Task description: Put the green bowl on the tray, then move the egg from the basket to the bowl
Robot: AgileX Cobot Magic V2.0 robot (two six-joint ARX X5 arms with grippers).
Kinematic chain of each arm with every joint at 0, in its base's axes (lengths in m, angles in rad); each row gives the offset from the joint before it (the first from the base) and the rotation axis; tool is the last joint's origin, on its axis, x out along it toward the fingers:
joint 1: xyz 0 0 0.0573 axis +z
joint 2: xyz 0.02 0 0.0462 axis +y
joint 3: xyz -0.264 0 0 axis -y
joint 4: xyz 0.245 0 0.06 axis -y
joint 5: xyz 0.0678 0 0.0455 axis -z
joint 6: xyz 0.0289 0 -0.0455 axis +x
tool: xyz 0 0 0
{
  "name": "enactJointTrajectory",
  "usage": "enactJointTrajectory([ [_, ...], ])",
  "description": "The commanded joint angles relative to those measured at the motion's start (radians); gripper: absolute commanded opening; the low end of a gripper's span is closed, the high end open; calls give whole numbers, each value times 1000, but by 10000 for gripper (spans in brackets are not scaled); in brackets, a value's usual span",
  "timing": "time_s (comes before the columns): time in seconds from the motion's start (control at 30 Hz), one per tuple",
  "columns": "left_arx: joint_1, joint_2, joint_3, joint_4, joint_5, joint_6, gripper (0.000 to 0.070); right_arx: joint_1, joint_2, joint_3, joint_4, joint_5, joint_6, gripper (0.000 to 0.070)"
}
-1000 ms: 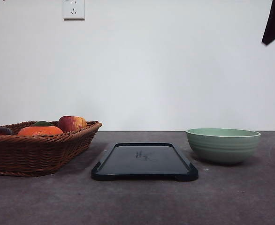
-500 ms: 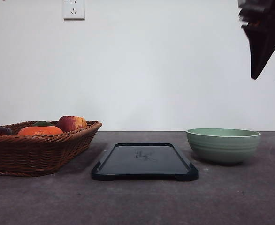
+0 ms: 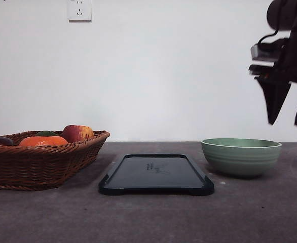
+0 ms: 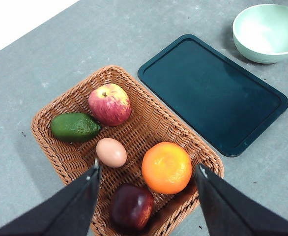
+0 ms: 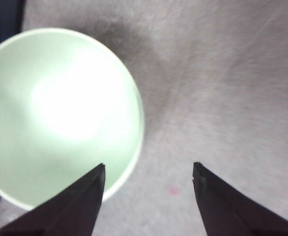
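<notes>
My right claw (image 3: 288, 123) hangs in the air above the right rim of the green bowl (image 3: 241, 156), fingers pointing straight down and spread apart, gripping nothing. From its wrist camera I see the two dark fingertips (image 5: 87, 199) straddling the bowl's edge from above, one over the pale inside, the other over the bare grey tabletop (image 5: 232, 98). The arm above it is bent in from the upper right, well clear of the bowl.

My left claw (image 4: 146, 196) is also spread wide and empty, held high over the near edge of the basket (image 4: 65, 157). Below it lie a dark red fruit (image 4: 130, 207), an orange (image 4: 166, 167), the egg (image 4: 111, 152), an avocado (image 4: 75, 127) and an apple (image 4: 109, 103). The egg sits near the middle, apart from the others.

In the front view, the tray (image 3: 156, 173) lies flat and bare at the centre of the tabletop, the basket to its left and the bowl just beyond its right far corner, not touching it. A wall socket (image 3: 79, 10) sits high on the white wall behind.
</notes>
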Motion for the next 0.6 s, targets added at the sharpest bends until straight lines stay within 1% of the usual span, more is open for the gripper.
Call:
enactJointTrajectory([
  [0.0, -3, 6, 26, 6, 5, -4, 391, 3, 34, 24, 20, -22, -14, 342],
  [0.13, -3, 6, 26, 6, 5, -4, 391, 4, 75, 24, 53, -33, -13, 312],
  [0.23, -3, 6, 26, 6, 5, -4, 391, 4, 98, 23, 56, -32, -10, 259],
  [0.33, -3, 6, 26, 6, 5, -4, 391, 3, 116, 23, 56, -32, -10, 243],
  [0.5, -3, 6, 26, 6, 5, -4, 391, 4, 142, 23, 64, -40, -10, 155],
  [0.57, -3, 6, 26, 6, 5, -4, 391, 4, 147, 23, 64, -49, -10, 107],
])
